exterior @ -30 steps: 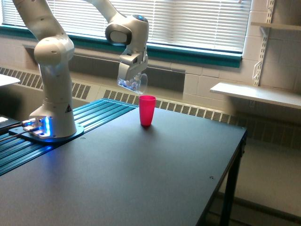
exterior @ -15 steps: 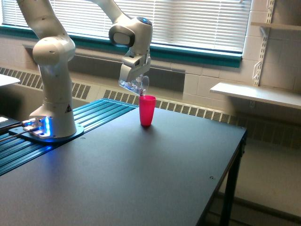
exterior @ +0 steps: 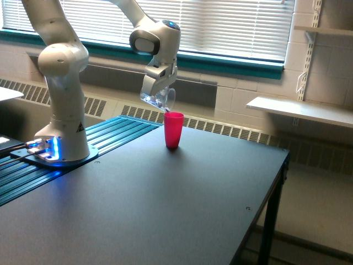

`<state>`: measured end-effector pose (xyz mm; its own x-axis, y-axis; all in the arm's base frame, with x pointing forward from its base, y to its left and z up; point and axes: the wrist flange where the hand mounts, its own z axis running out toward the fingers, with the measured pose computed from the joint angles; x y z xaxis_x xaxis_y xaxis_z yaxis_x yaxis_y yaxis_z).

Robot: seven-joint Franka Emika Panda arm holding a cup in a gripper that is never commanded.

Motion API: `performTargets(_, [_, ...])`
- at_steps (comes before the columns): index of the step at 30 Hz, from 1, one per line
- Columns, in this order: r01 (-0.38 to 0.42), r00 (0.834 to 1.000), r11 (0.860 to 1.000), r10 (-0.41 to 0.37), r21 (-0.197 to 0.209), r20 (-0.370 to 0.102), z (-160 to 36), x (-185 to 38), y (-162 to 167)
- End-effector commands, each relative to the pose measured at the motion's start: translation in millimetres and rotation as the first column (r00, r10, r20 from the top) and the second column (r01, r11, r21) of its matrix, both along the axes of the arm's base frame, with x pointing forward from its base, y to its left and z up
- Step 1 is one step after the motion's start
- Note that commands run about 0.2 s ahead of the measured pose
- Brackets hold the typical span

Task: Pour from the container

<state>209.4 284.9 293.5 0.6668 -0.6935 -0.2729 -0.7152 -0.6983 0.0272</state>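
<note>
Mid-pour: the gripper (exterior: 156, 88) clamps the tilted container (exterior: 160, 99) above 1 pink cup (exterior: 173, 130); a steeper tilt seems needed next.

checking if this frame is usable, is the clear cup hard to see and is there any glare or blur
Exterior view: the clear cup in the gripper is faint against the dark wall behind it; the window blinds are bright but not blown out; the pink cup and black table are sharp, with a soft sheen.
</note>
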Motion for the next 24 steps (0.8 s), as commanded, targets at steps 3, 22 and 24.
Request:
performTargets(3, [-0.007, 1.000, 1.000, 0.007, -0.003, -0.021, -5.3, -0.6, -0.5])
performTargets(22, [0.007, 0.999, 1.000, -0.007, 0.008, -0.033, -2.4, 8.7, 2.1])
performTargets(24, [0.012, 0.999, 1.000, -0.012, -0.004, -0.032, -3.3, 9.0, 1.7])
